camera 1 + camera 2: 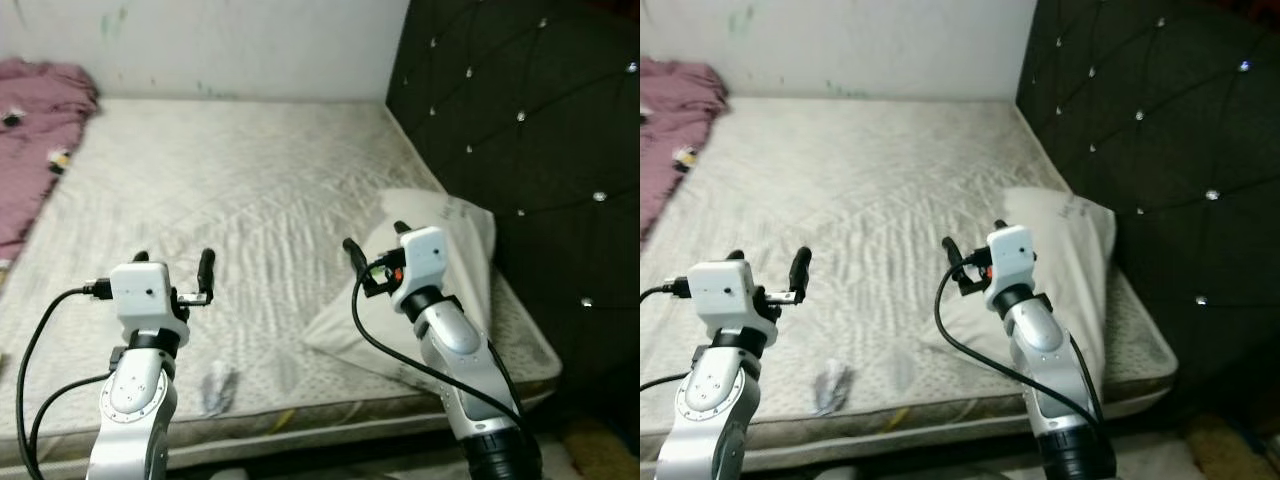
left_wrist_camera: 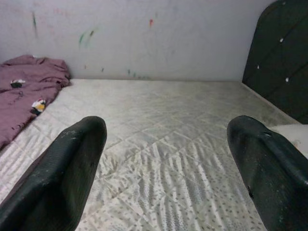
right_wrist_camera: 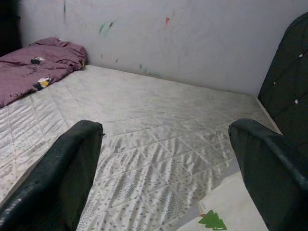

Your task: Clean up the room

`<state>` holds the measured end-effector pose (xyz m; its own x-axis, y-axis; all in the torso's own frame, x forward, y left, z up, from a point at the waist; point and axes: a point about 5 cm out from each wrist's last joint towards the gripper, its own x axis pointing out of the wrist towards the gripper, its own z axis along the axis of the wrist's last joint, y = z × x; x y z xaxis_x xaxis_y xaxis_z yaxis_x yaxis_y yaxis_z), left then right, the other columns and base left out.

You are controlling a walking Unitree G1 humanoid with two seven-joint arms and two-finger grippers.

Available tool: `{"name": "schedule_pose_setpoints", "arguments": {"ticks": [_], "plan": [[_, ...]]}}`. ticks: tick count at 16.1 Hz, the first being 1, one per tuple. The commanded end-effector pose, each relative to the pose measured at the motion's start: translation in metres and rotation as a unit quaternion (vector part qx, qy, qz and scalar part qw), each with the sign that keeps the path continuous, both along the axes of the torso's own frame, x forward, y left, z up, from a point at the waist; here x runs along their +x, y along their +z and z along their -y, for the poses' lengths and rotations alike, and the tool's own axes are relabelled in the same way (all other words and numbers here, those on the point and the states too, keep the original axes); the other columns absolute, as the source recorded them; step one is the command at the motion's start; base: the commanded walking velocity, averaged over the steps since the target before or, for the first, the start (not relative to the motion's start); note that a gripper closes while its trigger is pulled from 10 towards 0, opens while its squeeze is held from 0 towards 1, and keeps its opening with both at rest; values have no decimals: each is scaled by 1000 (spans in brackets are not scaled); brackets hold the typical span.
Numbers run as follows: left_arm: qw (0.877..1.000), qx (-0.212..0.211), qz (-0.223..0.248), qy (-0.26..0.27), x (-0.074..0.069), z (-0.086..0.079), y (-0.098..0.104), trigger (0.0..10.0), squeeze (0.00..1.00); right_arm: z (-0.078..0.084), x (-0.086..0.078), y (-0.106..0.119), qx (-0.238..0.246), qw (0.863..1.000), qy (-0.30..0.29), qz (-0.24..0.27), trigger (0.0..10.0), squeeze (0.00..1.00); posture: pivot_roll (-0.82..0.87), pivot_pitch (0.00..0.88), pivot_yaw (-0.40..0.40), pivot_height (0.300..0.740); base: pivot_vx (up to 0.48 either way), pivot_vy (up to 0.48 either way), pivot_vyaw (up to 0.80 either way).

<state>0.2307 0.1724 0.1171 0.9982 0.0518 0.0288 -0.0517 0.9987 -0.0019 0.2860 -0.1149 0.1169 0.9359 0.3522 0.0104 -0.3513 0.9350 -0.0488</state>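
The robot stands at the side of a bare mattress (image 1: 250, 190), both arms raised over its near edge. The left pincer (image 1: 174, 263) hovers above the mattress with its fingers spread wide and nothing between them. The right pincer (image 1: 374, 238) is also wide open and empty; it hangs high over the near corner of the white pillow (image 1: 440, 270), which lies slumped against the dark tufted headboard (image 1: 530, 140). A small green tree print shows on the pillow's edge in the right wrist view.

The things to tidy are well apart. The pillow is beside the right arm; a purple blanket (image 1: 35, 130) lies bunched in the far left corner by the wall; a small crumpled grey scrap (image 1: 217, 388) sits at the near edge, just right of the left arm.

The pillow looks like the likeliest next thing to grasp, though that is only a guess. The risks from here:
- The pillow is soft and slack, so a pinch on a loose fold may slip or lift only the cover.
- Pushing down could slide it toward the near mattress edge and off the bed.
- The right arm's black cable (image 1: 375, 340) loops low and could drag on the pillow.
- The blanket is far off, so leaning for it may be unsteady.
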Motion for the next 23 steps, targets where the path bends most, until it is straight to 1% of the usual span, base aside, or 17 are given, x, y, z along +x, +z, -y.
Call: {"name": "schedule_pose_setpoints", "arguments": {"ticks": [1,3,7,8,10,11,13,14,18,23], "plan": [[1000,-12,8,-15,1,9,3,10000,0,11,0,-1,-3,1000,-16,-5,10000,0,18,0,-63,740,0,469,0],[1000,-23,5,-8,3,8,4,10000,0,9,4,1,0,1000,-17,-3,10000,0,14,0,-57,740,0,469,0],[1000,-23,8,-2,8,5,6,10000,0,7,11,7,12,1000,-21,7,10000,0,12,0,-45,740,0,472,0],[1000,-23,8,-2,8,5,6,10000,0,6,12,8,11,1000,-20,7,10000,0,11,0,-45,740,0,472,0],[1000,-8,15,3,9,4,8,10000,0,8,14,6,0,999,-35,9,10000,0,12,0,-46,740,0,474,0],[1000,-10,11,5,9,4,8,10000,0,8,14,6,-1,999,-34,11,10000,0,12,0,-46,740,0,472,0],[1000,-14,16,3,10,5,8,10000,0,3,16,9,-10,999,-23,22,10000,0,13,0,-47,740,0,476,213],[1000,-8,20,3,10,5,9,10000,0,2,16,10,-9,1000,-20,23,10000,0,13,0,-47,740,0,289,800],[1000,7,22,10,10,5,9,10000,0,5,17,7,0,999,-33,15,10000,0,12,0,-45,740,0,0,638],[1000,12,14,17,11,5,7,10000,0,11,18,6,10,998,-58,11,10000,0,13,0,-43,740,0,0,0]]}}
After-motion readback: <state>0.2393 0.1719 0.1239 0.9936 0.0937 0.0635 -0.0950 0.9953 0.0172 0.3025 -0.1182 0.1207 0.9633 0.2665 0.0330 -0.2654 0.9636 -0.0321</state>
